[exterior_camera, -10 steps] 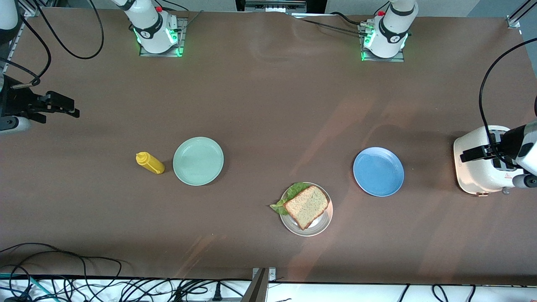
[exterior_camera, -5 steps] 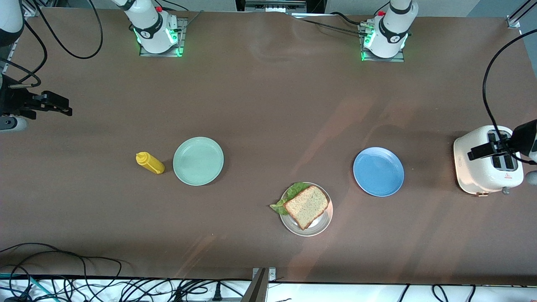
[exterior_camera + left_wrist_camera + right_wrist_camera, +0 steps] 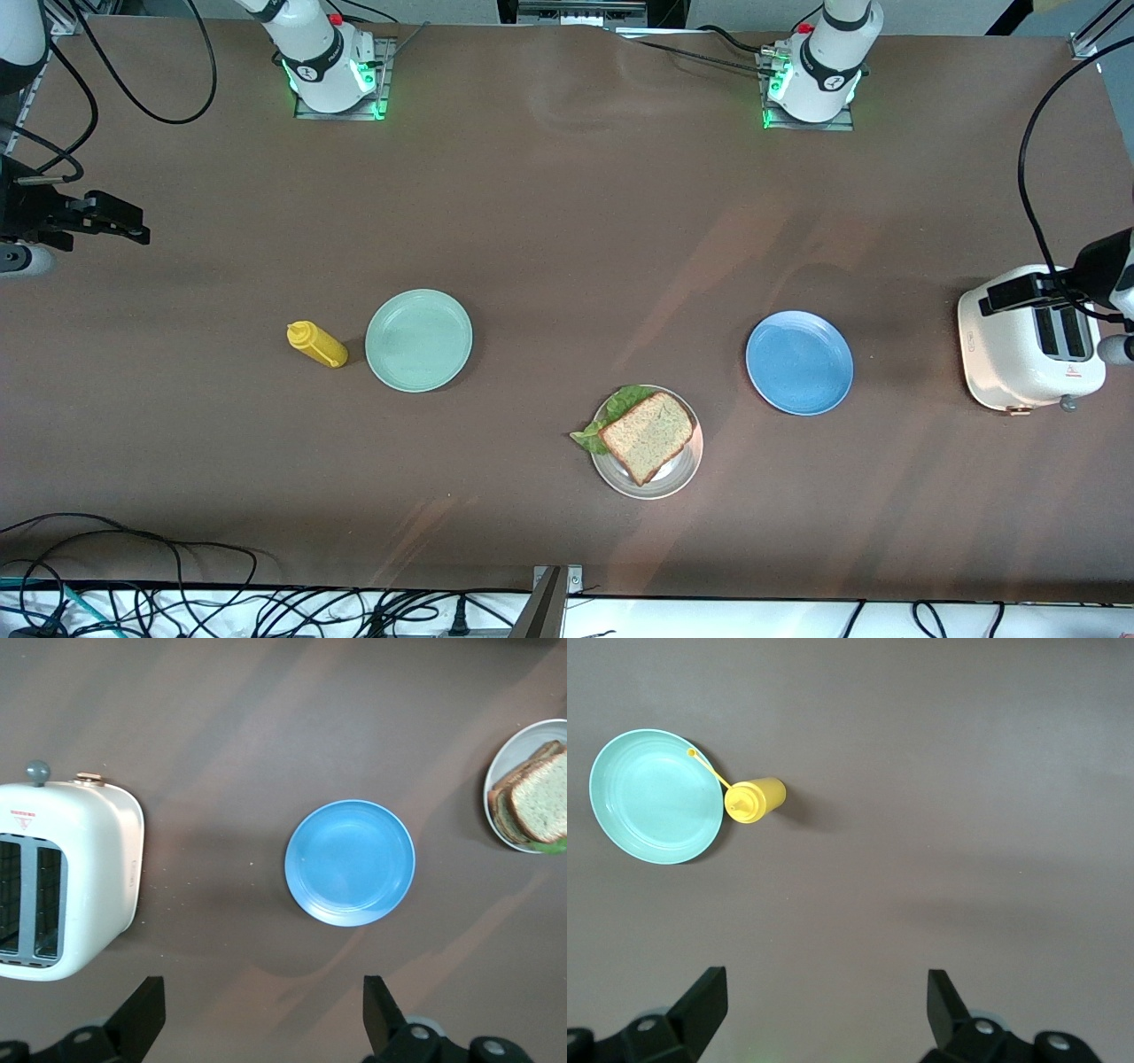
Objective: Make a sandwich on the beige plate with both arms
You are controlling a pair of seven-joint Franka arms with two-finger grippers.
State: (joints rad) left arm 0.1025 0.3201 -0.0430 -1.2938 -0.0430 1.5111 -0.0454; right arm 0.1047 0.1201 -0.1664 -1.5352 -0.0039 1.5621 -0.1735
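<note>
The sandwich (image 3: 648, 436) lies on the beige plate (image 3: 680, 478), toward the front camera near the table's middle: a brown speckled bread slice on top, green lettuce (image 3: 622, 401) sticking out beneath it. The left wrist view catches the sandwich (image 3: 542, 797) and the beige plate (image 3: 521, 741) at its edge, with two slices showing. My left gripper (image 3: 986, 303) hangs open and empty over the toaster at the left arm's end; its fingers (image 3: 149, 1003) stand wide apart. My right gripper (image 3: 135, 230) hangs open and empty over the right arm's end of the table, its fingers (image 3: 709, 992) spread over bare tabletop.
A white toaster (image 3: 1019, 354) (image 3: 80, 877) stands at the left arm's end. A blue plate (image 3: 799, 362) (image 3: 350, 862) lies between it and the sandwich. A mint-green plate (image 3: 418, 340) (image 3: 656, 797) and a yellow squeeze bottle (image 3: 316, 344) (image 3: 755, 800) lie toward the right arm's end. Cables (image 3: 133, 567) run along the front edge.
My left gripper has risen a little and shifted away from the front camera over the toaster. My right gripper has slid a little toward its end of the table.
</note>
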